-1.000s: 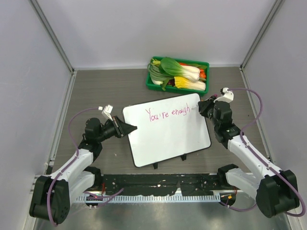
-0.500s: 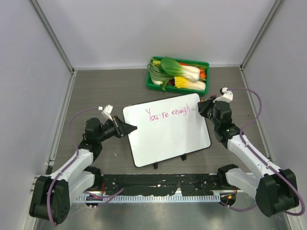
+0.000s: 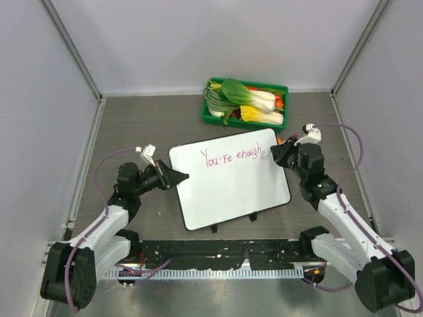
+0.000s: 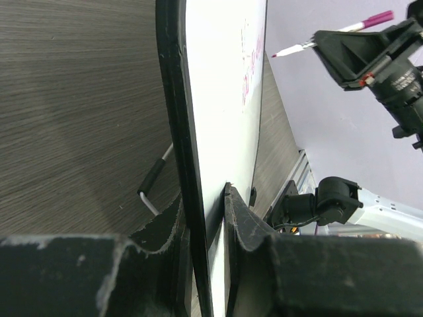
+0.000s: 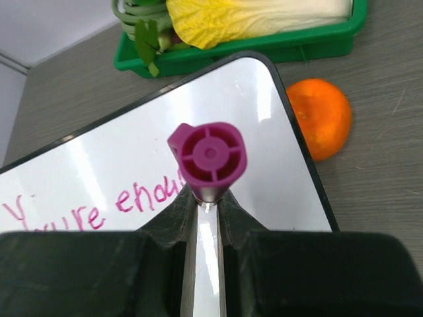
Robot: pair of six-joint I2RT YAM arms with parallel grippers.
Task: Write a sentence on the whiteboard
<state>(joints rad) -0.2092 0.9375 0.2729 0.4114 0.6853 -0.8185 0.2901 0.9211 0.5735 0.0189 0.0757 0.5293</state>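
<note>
The whiteboard (image 3: 231,191) stands propped up at a tilt mid-table, small black clips on its near edge. The pink sentence (image 3: 231,156) reads about "You're enough" along its far part. My left gripper (image 3: 180,176) is shut on the board's left edge; in the left wrist view the board (image 4: 225,99) runs edge-on between the jaws of that gripper (image 4: 205,218). My right gripper (image 3: 274,152) is shut on a magenta marker (image 5: 208,155), tip down just right of the last word (image 5: 149,195). I cannot tell if the tip touches the board (image 5: 277,165).
A green tray (image 3: 210,117) of bok choy and other vegetables stands behind the board. An orange (image 3: 283,140) lies off the board's far right corner, also in the right wrist view (image 5: 319,117). Grey walls enclose the table on three sides.
My right gripper has drawn back a little toward the near right with the marker, uncovering the orange. The left gripper and the board have not moved.
</note>
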